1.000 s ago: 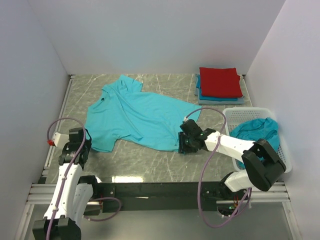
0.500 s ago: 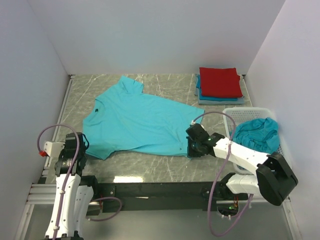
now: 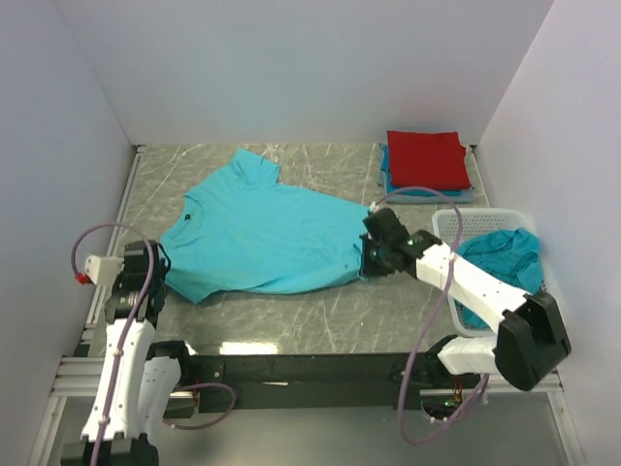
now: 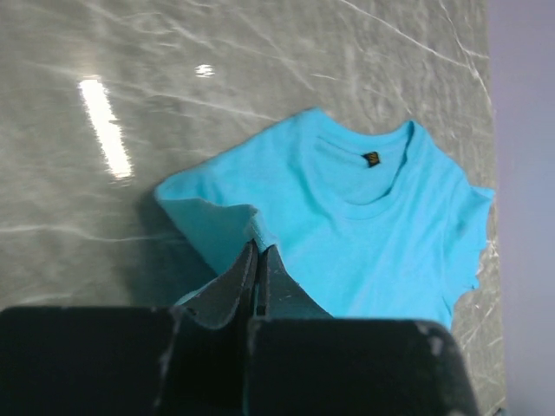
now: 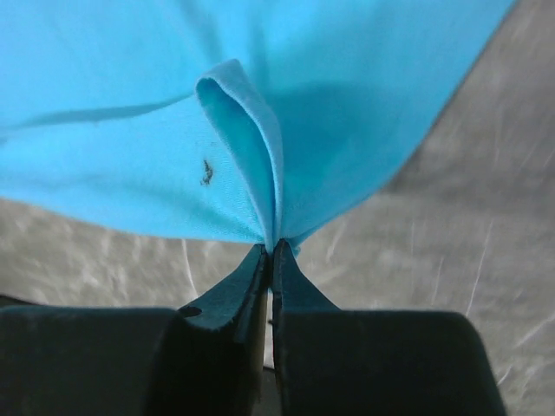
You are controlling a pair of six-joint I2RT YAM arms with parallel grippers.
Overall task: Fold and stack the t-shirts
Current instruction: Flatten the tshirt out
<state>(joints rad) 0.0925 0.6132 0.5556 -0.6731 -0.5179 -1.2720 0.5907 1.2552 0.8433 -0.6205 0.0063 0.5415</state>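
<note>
A turquoise t-shirt (image 3: 267, 233) lies spread across the middle of the table (image 3: 291, 309), collar toward the left edge. The left fingers (image 4: 257, 264) pinch a fold at its near-left corner, and the right fingers (image 5: 270, 260) pinch its right-hand edge. A folded red t-shirt (image 3: 427, 158) tops the stack in the far right corner.

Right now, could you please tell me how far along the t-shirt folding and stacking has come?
Done: a folded stack, red on top, sits at the far right corner. In hand: one turquoise shirt lies spread flat, the left jaws shut on a sleeve and the right jaws shut on its hem, with no fold made yet. Left: folding it, then the crumpled shirt in the white basket.
</note>
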